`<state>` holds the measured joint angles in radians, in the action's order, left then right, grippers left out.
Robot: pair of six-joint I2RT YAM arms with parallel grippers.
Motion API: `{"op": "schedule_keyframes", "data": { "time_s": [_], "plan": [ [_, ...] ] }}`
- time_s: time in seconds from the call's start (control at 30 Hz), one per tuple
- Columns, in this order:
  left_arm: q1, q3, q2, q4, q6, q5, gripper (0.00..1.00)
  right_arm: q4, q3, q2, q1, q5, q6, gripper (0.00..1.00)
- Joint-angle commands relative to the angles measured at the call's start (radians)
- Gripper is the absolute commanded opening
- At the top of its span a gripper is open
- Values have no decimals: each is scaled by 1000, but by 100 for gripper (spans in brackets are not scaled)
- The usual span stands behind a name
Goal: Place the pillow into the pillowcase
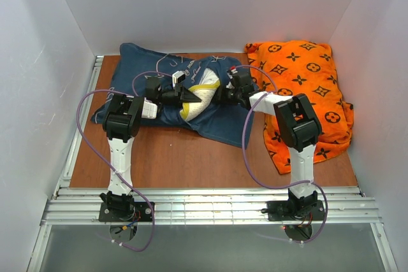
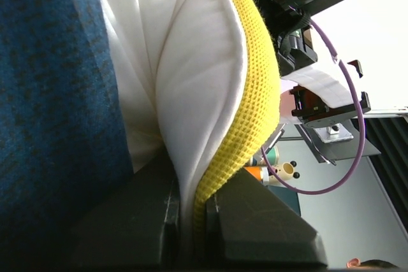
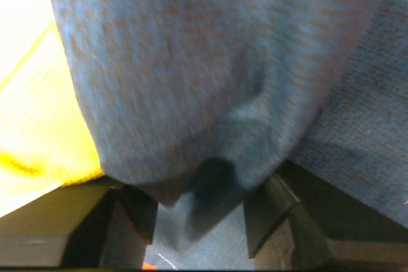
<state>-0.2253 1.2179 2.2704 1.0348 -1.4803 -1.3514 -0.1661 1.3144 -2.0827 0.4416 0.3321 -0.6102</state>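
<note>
Only the left wrist view shows the grip closely: the left hand [image 2: 191, 211] is pinched tight on the pillow's [image 2: 197, 81] yellow edge band, with the navy pillowcase [image 2: 51, 106] beside it. The blurred right wrist view shows a pillowcase fold sagging between the right hand's [image 3: 201, 205] half-spread fingers; I cannot tell whether it is gripped. From above, both arms reach forward and inward, the 2 hands facing across the pillow, which pokes partly out of the pillowcase on the tabletop [image 1: 191, 157]. An orange cloth [image 1: 306, 74] lies outside the right hand.
</note>
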Motion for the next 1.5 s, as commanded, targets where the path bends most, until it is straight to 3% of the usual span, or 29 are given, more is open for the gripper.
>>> {"op": "schedule_keyframes", "data": {
  "time_s": [0.0, 0.1, 0.2, 0.23, 0.3, 0.4, 0.43, 0.47, 0.5, 0.53, 0.6, 0.83, 0.97, 1.13, 1.27, 1.33, 1.43, 1.47],
  "plan": [
    [-32, 3, -31, 38, -54, -94, 0, 97, 86, -36, 25, -171, 88, 39],
    [-35, 18, -31, 38, -45, -94, 0, 203, 124, -59, 43, -249, 162, 41],
    [-42, 14, -34, 18, -23, -81, 0, 322, 254, -128, 45, -329, 217, 52],
    [-42, 6, -35, 5, -6, -78, 0, 348, 284, -146, 46, -399, 234, 63],
    [-45, -9, -49, -11, 17, -72, 0, 396, 354, -189, 54, -447, 277, 68],
    [-42, -37, -98, -149, 170, -28, 0, 439, 379, -212, 57, -530, 358, 51],
    [-40, -12, -121, -443, 280, 13, 0, 460, 384, -214, 59, -545, 407, 36],
    [-34, 35, -143, -680, 660, 81, 0, 505, 384, -208, 57, -544, 432, 22],
    [-40, 90, -170, -904, 818, 194, 0, 528, 379, -200, 54, -545, 447, 7],
    [-48, 135, -178, -1128, 930, 344, 0, 539, 340, -183, 49, -530, 464, 1],
    [-63, 180, -193, -1195, 1014, 486, 0, 537, 289, -111, 45, -510, 510, 1],
    [-115, 313, -135, -1352, 1078, 893, 0, 594, 269, 33, 40, -180, 586, 1],
    [-173, 439, -5, -1485, 1043, 1029, 0, 642, 305, 72, 36, 31, 596, 1],
    [-206, 503, 113, -1490, 954, 1038, 0, 629, 312, 144, 26, 289, 578, 1],
    [-232, 496, 121, -1449, 914, 1029, 0, 499, 272, 167, 14, 554, 436, 1],
    [-232, 457, 103, -1402, 890, 967, 0, 433, 256, 158, 5, 590, 354, 1],
    [-207, 298, -30, -1238, 902, 803, 17, 418, 226, 139, -24, 599, 322, 1],
    [-191, 248, -132, -1169, 913, 778, 33, 419, 218, 139, -32, 599, 326, 1]
  ]
}}
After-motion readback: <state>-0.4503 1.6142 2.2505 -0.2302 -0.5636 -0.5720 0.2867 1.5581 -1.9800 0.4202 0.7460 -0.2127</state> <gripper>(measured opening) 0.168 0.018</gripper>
